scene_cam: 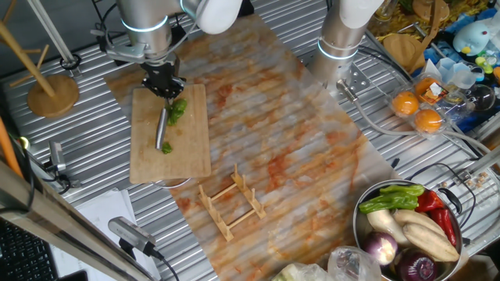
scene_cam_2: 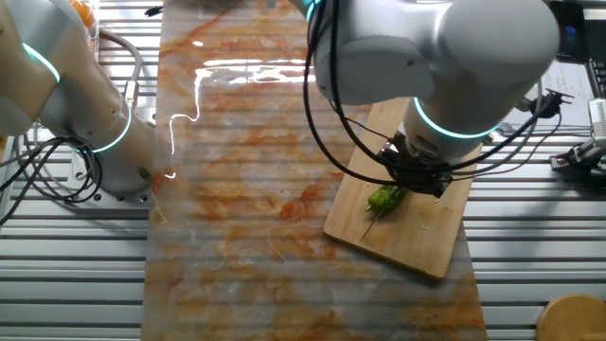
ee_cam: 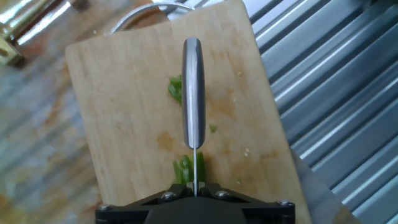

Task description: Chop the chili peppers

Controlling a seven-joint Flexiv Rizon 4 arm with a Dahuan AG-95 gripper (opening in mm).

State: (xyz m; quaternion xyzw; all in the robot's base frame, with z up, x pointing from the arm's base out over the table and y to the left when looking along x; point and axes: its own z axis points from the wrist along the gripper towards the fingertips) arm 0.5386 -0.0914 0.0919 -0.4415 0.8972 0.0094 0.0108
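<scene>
My gripper [scene_cam: 166, 84] is shut on a grey metal knife [scene_cam: 163, 125] that points down over the wooden cutting board [scene_cam: 187, 148]. In the hand view the knife [ee_cam: 194, 93] runs straight out from the gripper [ee_cam: 196, 186], seen edge-on, with its blade over the board [ee_cam: 118, 93]. A bright green chili pepper piece lies left of the handle, one bigger piece [ee_cam: 183, 169] sits by the jaws, and a tiny bit [ee_cam: 213, 128] lies to the right. In the fixed views the chili [scene_cam: 178, 109] [scene_cam_2: 385, 197] lies under the gripper [scene_cam_2: 417, 175] on the board [scene_cam_2: 417, 237].
A wooden rack [scene_cam: 232, 201] stands in front of the board. A metal bowl [scene_cam: 361, 226] of mixed vegetables is at the front right, oranges [scene_cam: 418, 109] at the right, a wooden stand [scene_cam: 51, 90] at the left. A second arm's base [scene_cam: 344, 39] stands at the back.
</scene>
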